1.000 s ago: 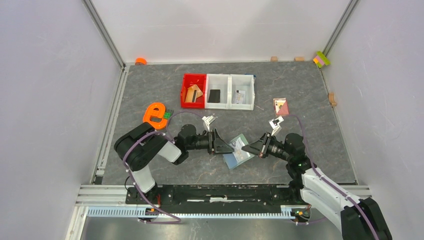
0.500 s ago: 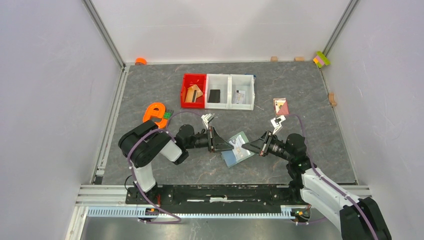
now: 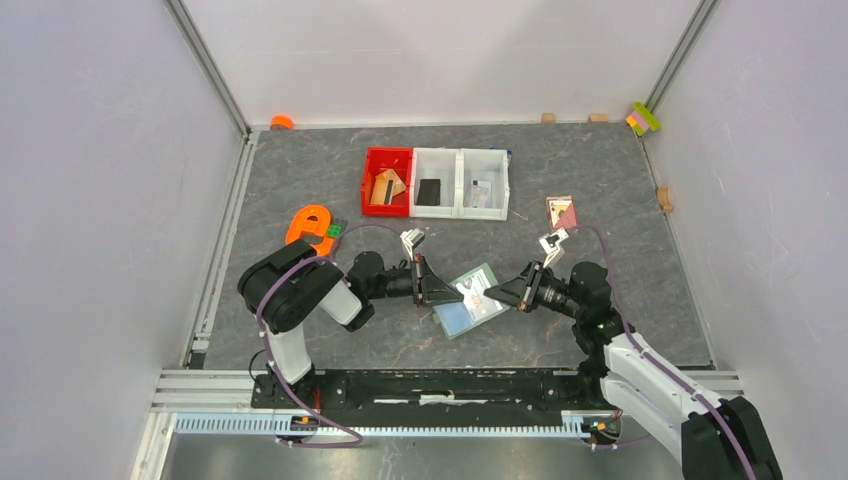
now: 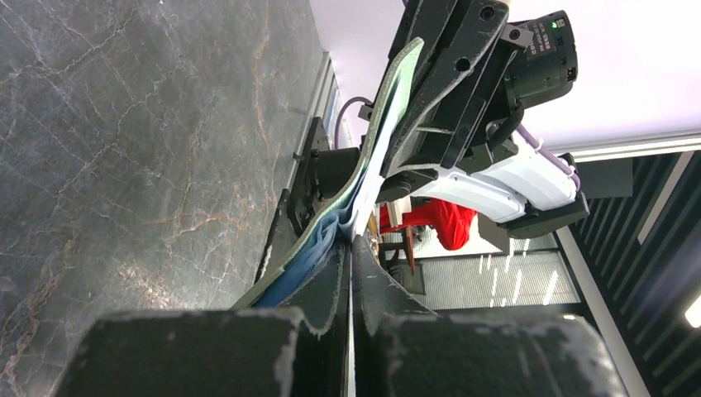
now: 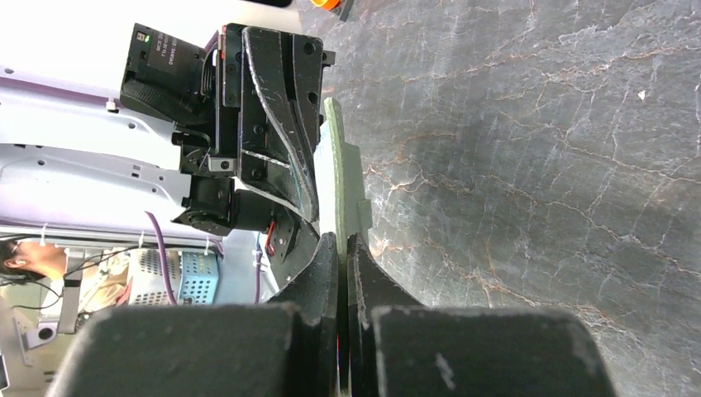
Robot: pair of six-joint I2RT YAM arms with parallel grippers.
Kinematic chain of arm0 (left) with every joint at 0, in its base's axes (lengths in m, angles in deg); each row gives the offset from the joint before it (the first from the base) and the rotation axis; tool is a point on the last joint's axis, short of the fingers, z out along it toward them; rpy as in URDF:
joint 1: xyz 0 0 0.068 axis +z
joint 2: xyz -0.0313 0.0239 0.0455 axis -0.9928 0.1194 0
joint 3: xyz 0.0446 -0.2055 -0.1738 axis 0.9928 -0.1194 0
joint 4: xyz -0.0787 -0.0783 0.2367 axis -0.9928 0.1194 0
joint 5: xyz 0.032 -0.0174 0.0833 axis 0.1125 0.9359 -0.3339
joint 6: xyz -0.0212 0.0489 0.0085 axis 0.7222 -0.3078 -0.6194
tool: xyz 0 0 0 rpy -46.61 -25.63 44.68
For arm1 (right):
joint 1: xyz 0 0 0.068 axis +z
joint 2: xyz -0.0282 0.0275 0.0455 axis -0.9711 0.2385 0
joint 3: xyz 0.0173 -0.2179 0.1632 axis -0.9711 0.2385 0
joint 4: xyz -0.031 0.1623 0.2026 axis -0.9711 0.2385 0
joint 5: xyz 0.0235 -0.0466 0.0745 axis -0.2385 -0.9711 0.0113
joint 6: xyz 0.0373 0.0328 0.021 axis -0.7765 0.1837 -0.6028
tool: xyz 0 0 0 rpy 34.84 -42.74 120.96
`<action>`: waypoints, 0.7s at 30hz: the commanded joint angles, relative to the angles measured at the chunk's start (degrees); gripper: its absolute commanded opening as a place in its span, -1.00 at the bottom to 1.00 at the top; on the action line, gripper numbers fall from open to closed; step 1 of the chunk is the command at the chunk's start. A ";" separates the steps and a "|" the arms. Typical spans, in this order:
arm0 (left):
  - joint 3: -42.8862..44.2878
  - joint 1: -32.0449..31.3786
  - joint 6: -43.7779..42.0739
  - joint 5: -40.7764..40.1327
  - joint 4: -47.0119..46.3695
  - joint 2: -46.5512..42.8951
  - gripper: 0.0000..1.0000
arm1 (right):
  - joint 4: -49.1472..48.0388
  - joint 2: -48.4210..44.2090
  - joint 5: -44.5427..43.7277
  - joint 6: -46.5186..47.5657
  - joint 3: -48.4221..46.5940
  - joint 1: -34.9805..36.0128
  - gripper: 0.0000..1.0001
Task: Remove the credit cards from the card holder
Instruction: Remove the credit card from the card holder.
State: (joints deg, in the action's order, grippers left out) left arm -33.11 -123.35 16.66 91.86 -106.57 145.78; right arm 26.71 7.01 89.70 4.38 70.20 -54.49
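The left gripper's (image 3: 442,292) fingers were seen pinched tight on what looked like a pale card (image 3: 468,292), held mid-air between the arms. The holder (image 3: 486,277) was clamped at its right edge by the right gripper (image 3: 500,293). If pulled askew, the card could be bent, or the holder tugged free and dropped.

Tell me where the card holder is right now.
The card holder is at the near centre of the top view, pinched between the left gripper and right gripper, in front of the bins.
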 commanded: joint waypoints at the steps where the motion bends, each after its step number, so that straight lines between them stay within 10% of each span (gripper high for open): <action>1: -0.63 1.01 0.67 2.17 -6.40 -0.01 -0.96 | 6.61 -1.21 -3.42 5.68 -2.53 -0.52 -1.00; 12: 0.13 1.01 -9.18 -0.76 12.30 -3.01 -0.96 | 4.69 -0.63 -6.55 6.11 0.84 -0.71 -1.00; 21: 6.02 -2.18 -25.30 -13.84 51.99 -13.70 -0.91 | 8.28 -0.72 -12.75 10.18 1.62 -0.76 -1.00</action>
State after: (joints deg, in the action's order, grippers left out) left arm -31.49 -123.42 2.58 86.29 -75.78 137.26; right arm 34.75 6.55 80.76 11.47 71.38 -55.01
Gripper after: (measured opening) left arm 0.028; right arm 0.018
